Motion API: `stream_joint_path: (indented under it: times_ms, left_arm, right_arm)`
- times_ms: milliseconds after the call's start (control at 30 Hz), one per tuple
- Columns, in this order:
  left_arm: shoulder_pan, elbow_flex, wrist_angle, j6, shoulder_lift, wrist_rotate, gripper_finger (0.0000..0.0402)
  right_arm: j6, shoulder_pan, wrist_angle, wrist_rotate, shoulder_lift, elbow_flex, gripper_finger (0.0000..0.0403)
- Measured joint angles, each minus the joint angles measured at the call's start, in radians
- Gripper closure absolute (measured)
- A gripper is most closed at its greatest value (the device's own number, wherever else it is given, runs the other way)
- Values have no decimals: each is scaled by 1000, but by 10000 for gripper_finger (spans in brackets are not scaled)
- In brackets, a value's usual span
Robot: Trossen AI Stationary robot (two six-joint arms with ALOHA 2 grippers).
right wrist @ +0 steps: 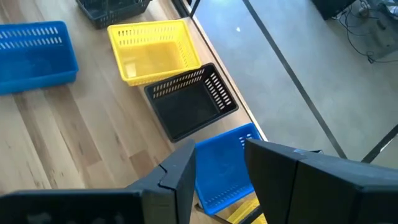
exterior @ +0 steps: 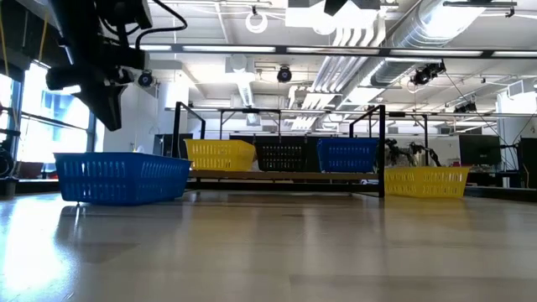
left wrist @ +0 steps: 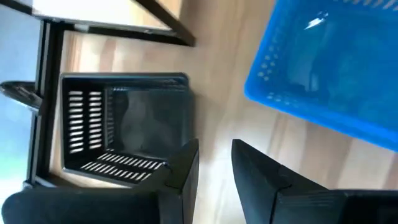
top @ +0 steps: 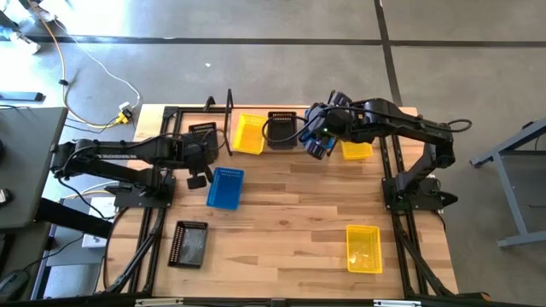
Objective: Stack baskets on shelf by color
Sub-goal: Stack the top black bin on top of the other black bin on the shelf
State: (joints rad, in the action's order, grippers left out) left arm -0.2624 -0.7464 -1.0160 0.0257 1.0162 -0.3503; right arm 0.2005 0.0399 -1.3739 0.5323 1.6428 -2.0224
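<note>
My right gripper [right wrist: 217, 168] hovers, jaws spread and empty, over the blue basket [right wrist: 227, 165] on the shelf [exterior: 285, 176], next to the black basket [right wrist: 189, 106] and yellow basket [right wrist: 152, 50]. My left gripper [left wrist: 214, 165], jaws also spread, hangs above the surface [top: 290, 213]. These baskets look light, thin-walled and flexible; I judge one rim wall, pinched gently, the best hold.

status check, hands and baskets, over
Left hand open, empty, between black basket and blue basket. Right hand open above blue basket on shelf.
</note>
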Motion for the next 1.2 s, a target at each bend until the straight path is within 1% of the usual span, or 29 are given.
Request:
stream_joint_path:
  times_ms: [233,333,433,533,700,900,1000,1200]
  left_arm:
    - [-112,0,-5,213,36,3,314]
    - [-146,0,-6,308,71,5,314]
    - [-178,0,-6,354,120,34,314]
    - [-198,0,-4,370,180,40,314]
    - [-220,0,9,347,254,34,314]
    - [-245,0,58,344,303,-17,314]
    - [-262,0,59,345,328,4,314]
    - [-289,0,95,344,367,3,314]
  right_arm:
    - [0,0,0,0,0,0,280]
    - [0,0,0,0,0,0,280]
    - [0,0,0,0,0,0,280]
    - [0,0,0,0,0,0,280]
    - [0,0,0,0,0,0,280]
    - [15,0,0,-1,0,0,280]
    - [26,0,0,-1,0,0,280]
    - [29,0,0,-1,0,0,280]
